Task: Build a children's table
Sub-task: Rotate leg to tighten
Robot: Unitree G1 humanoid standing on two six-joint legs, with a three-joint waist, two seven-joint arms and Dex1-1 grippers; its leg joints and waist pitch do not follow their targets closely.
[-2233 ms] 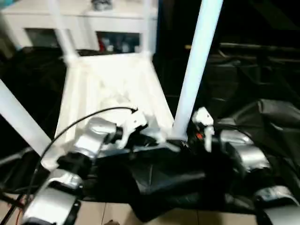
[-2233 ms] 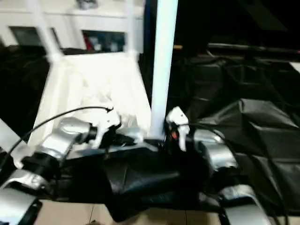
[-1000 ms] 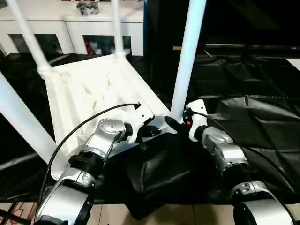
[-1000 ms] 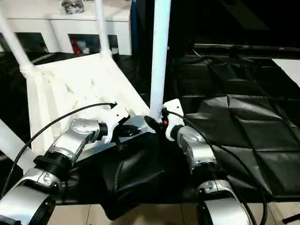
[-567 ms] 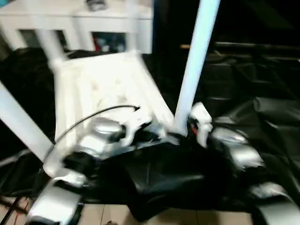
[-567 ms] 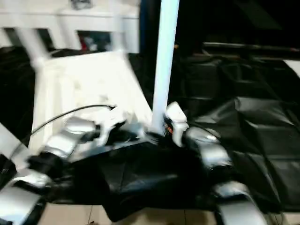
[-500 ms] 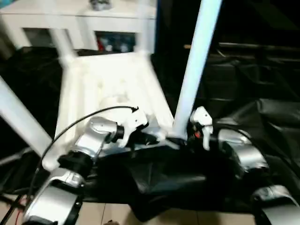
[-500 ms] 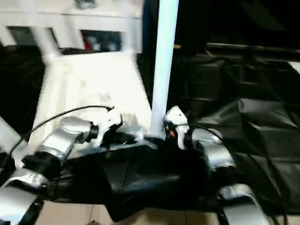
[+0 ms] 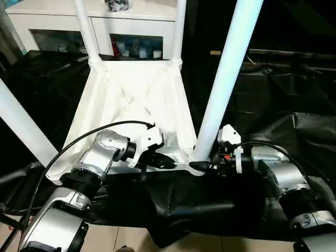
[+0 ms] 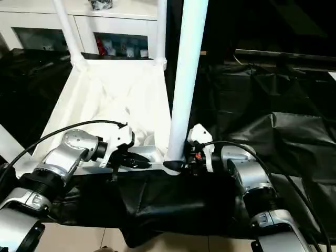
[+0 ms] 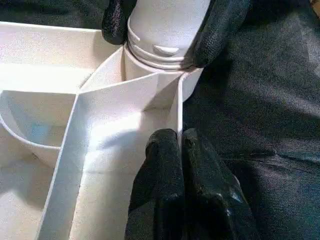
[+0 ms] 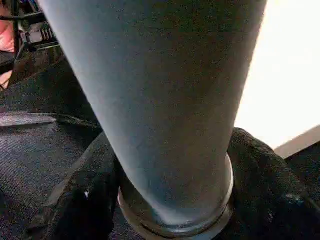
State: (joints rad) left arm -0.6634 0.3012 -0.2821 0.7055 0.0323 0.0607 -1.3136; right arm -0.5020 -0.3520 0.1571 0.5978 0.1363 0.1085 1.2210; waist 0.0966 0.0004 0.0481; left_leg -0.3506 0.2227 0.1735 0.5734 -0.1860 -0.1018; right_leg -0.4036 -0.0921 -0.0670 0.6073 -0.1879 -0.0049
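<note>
- Left eye view: white plastic rectangular tabletop (image 9: 131, 105) lies upside down on black crinkled sheeting (image 9: 294, 131), ribbed underside up. All four long tapered white tube legs stand in the corner sockets; the near-right leg (image 9: 223, 89) rises beside the right gripper (image 9: 202, 167). Left gripper (image 9: 160, 160) sits at the near rim, just beside that corner. White glass-door cabinet (image 9: 105, 23) stands behind.
- Right eye view: same layout. Right gripper's black fingers meet the base of the near-right leg at its socket; left gripper pinches the near rim alongside.
- Left wrist view: left gripper's fingers (image 11: 165, 170) are closed on the thin white rim wall (image 11: 175, 115), one on each side. Beyond, two black fingers straddle the leg's ringed collar (image 11: 165, 47) above the round socket.
- Right wrist view: right gripper's jaws stand wide around the leg's base (image 12: 165, 150), one finger (image 12: 80, 195) on each side. Whether the pads actually bear on the tube, cannot tell.
- Risk: collar rings show above the socket, so the leg may not be fully seated. Twisting with a loose wrap could slip on the smooth taper and do nothing.
- Risk: sideways force at the base could lever the tall leg and tilt or slide the top on the slack sheeting; the left gripper only pinches the rim, so it is a weak brace.
</note>
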